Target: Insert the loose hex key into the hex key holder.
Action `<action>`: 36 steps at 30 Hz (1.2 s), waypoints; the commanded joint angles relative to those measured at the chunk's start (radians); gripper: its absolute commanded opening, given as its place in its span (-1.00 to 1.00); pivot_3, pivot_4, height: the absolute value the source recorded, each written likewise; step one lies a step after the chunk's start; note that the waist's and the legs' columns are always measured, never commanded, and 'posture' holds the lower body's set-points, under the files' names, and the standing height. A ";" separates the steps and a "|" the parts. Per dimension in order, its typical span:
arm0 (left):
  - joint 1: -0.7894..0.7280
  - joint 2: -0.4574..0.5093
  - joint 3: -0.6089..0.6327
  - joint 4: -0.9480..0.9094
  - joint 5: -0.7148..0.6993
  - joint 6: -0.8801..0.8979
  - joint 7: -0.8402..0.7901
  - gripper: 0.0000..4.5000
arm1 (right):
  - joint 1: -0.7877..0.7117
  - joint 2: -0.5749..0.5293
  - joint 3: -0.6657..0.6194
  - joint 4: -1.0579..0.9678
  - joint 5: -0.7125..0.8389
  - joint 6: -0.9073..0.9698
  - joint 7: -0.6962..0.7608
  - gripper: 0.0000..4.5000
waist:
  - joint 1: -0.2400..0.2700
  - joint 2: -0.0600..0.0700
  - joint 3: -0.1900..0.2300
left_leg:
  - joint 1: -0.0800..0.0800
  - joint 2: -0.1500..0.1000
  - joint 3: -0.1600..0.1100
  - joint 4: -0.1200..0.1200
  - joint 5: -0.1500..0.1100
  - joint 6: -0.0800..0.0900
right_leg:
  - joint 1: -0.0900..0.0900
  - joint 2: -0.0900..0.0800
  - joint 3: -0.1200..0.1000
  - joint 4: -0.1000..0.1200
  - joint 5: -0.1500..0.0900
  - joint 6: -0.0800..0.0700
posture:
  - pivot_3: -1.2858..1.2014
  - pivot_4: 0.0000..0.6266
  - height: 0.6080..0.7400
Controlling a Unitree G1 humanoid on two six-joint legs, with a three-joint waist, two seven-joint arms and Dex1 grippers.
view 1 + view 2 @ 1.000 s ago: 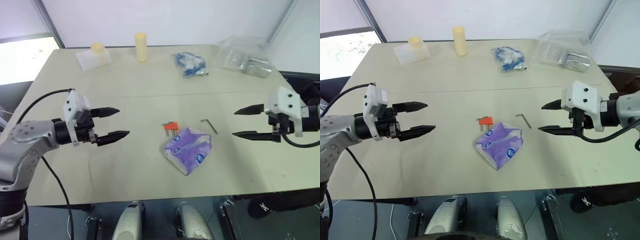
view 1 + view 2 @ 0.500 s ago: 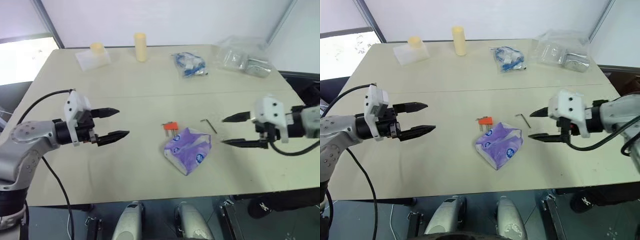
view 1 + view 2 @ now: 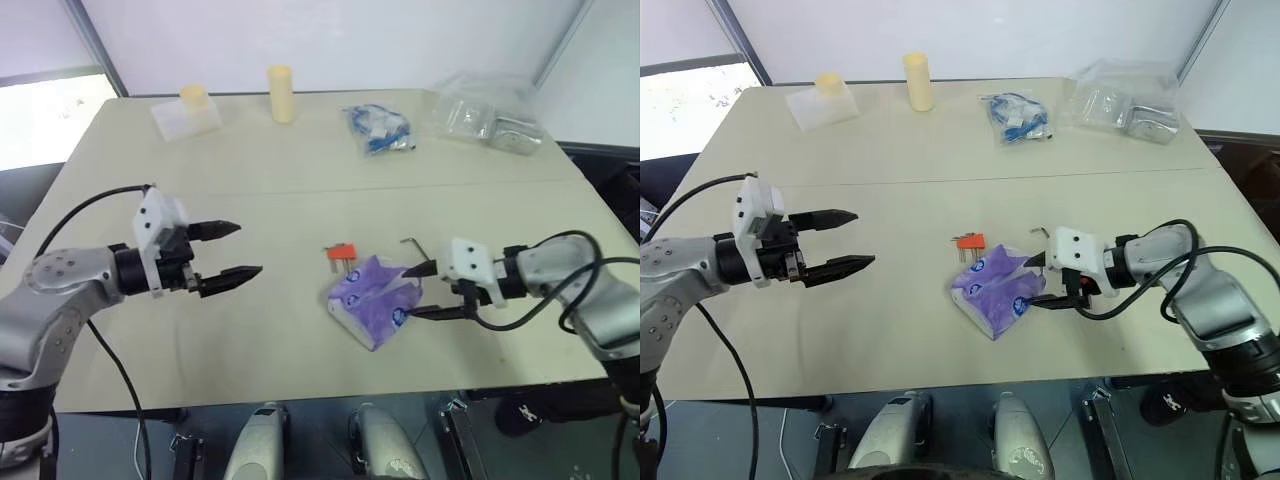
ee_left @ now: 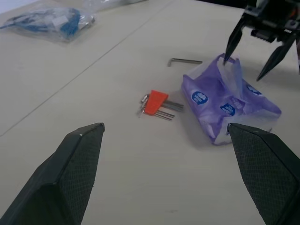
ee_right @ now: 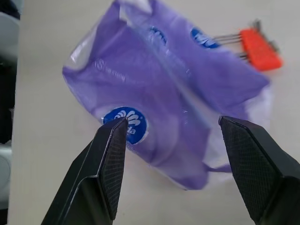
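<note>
Right gripper (image 3: 1038,285) descended leftward, jaws apart, over purple-white soft packet (image 3: 998,286); thin grey L-shaped hex key (image 3: 417,251) ungrasped. Left gripper (image 3: 234,252) stationary, jaws apart.

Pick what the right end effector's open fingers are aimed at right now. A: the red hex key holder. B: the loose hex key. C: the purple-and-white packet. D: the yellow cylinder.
C: the right end effector has its open fingers at the edge of the purple-and-white packet, and its wrist view looks straight onto that packet.
</note>
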 commanded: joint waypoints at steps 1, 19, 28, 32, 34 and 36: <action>0.012 0.008 0.040 -0.042 -0.013 0.005 0.018 0.97 | -0.033 0.043 0.038 0.067 -0.057 -0.066 0.006 0.42 | -0.001 0.000 0.000 | 0.000 0.000 0.000 0.000 0.000 0.000 | 0.000 0.000 0.000 0.000 0.000 0.000 | 0.03 -0.52 1.00; 0.034 -0.010 0.025 -0.055 0.003 -0.018 0.058 1.00 | 0.002 0.044 -0.009 0.068 -0.081 -0.081 0.017 -0.96 | 0.004 0.000 0.000 | 0.001 -0.001 -0.001 0.001 0.000 0.000 | 0.001 -0.001 0.000 0.001 0.000 0.000 | 0.03 -0.52 1.00; 0.009 -0.027 -0.010 -0.026 0.022 -0.037 0.038 1.00 | 0.021 0.029 -0.110 -0.052 -0.022 -0.005 -0.023 -0.96 | 0.001 0.000 0.000 | 0.001 0.000 -0.001 0.001 0.000 0.000 | 0.001 0.000 0.000 0.002 0.000 0.000 | 0.03 -0.52 1.00; -0.005 -0.032 -0.023 -0.013 0.032 -0.043 0.026 1.00 | 0.023 0.030 -0.131 -0.080 -0.014 0.027 -0.050 -0.96 | 0.002 0.000 0.000 | 0.000 0.000 -0.001 0.001 0.000 0.000 | 0.001 0.000 0.000 0.002 0.000 0.000 | 0.03 -0.52 1.00; -0.009 -0.034 -0.025 -0.010 0.033 -0.044 0.020 1.00 | 0.017 0.031 -0.147 -0.085 -0.002 0.042 -0.062 -0.96 | 0.002 0.000 0.000 | 0.000 0.000 -0.001 0.001 0.000 0.000 | 0.001 0.000 0.000 0.002 0.000 0.000 | 0.03 -0.52 1.00; -0.013 -0.037 -0.028 -0.007 0.037 -0.044 0.015 1.00 | -0.003 0.049 -0.184 -0.067 0.023 0.059 -0.091 -0.96 | 0.003 0.000 0.000 | 0.000 0.000 -0.001 0.001 0.000 0.000 | 0.001 0.000 0.000 0.002 0.000 0.000 | 0.03 -0.52 1.00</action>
